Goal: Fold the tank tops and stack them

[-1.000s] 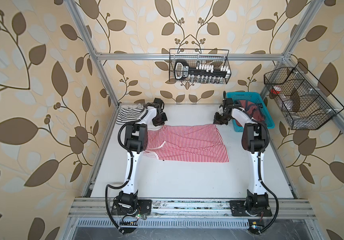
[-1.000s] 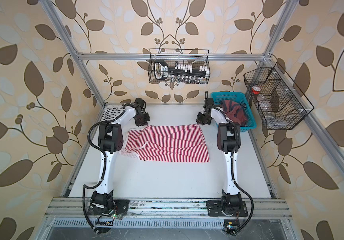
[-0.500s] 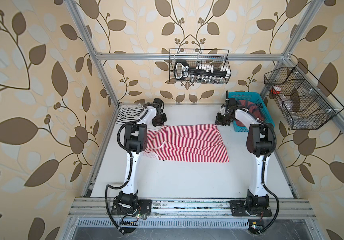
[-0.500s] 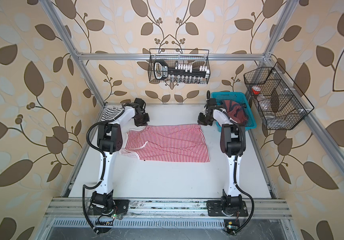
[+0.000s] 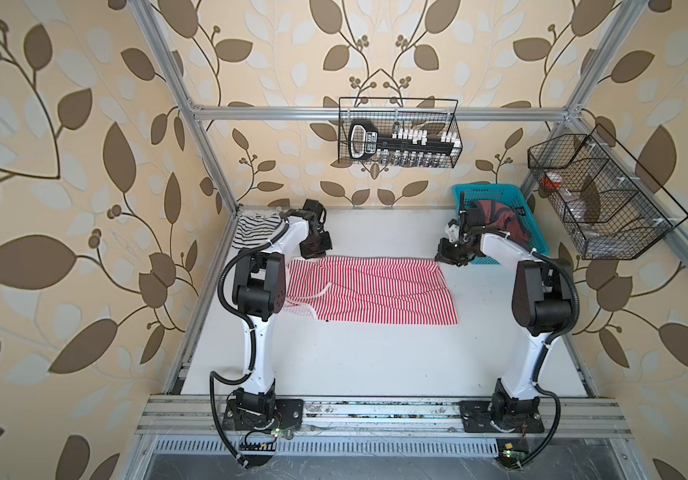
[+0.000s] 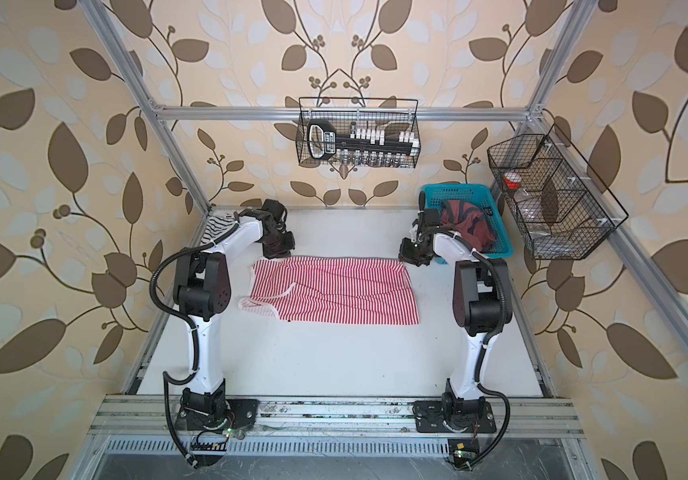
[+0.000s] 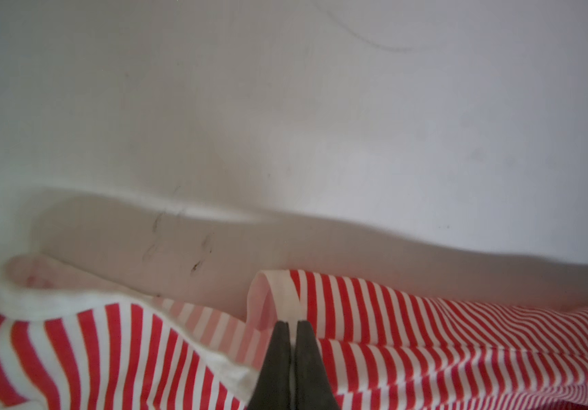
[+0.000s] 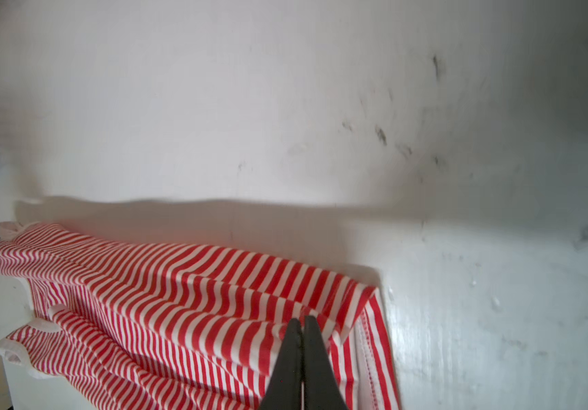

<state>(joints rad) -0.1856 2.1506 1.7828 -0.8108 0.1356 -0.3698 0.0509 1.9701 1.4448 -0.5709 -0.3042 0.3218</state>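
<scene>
On the table, one red-striped tank top, far corners pinched tight by left gripper and right gripper; one black-striped tank top in far-left corner

Left gripper: 2 dark fingers pressed together with only a hairline seam between them, and a cloth edge nipped at their tips.

Red-striped tank top: spreads out on both sides of the fingers. A folded lip with a pale underside stands up just past the fingertips.

White trim band: curls along 1 opening of the garment, beside the gripper.

White table: bare beyond the cloth. A soft shadow runs alongside the raised edge, with several small dark scuffs inside it.
</scene>
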